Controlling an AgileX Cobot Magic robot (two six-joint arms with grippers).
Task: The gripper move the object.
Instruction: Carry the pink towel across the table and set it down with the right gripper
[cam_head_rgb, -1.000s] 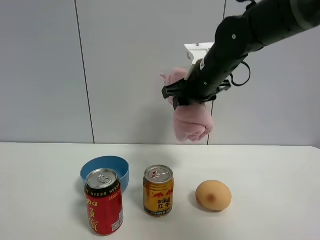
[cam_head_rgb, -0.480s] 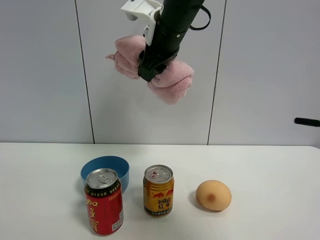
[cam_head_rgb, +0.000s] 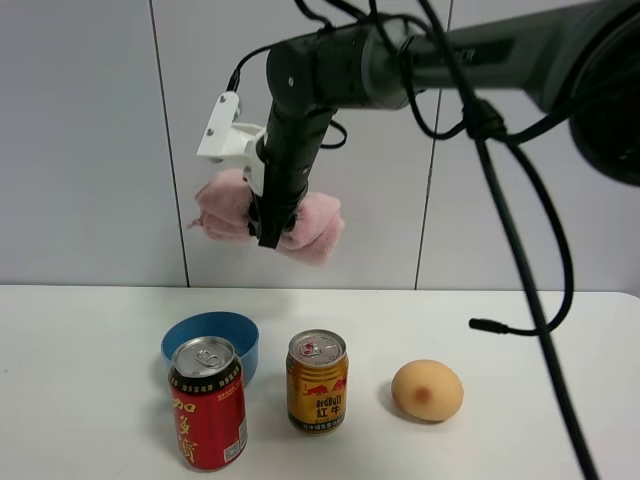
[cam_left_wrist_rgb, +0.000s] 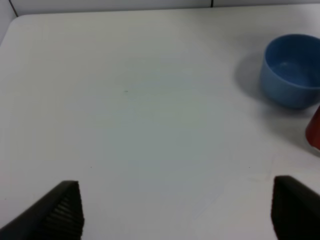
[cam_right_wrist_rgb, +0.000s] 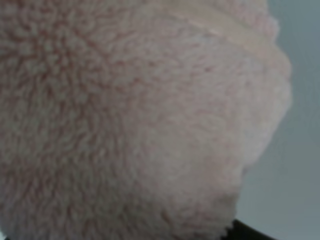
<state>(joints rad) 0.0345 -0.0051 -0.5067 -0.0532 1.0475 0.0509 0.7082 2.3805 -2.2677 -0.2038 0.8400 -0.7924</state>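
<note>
Towel (cam_head_rgb: 320, 225), pink, hangs clamped in the right jaws over the table (cam_head_rgb: 560, 400) — left jaws spread wide.

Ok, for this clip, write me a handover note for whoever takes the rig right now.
Right gripper: shut on the pink towel at its middle, held in the air well clear of the table.
Left gripper: open, empty, over bare table near the blue bowl.
Done: towel grasped and lifted.
Left: set it down; no target spot is evident.
Red can, gold can and egg-shaped ball stand on the table below.
</note>
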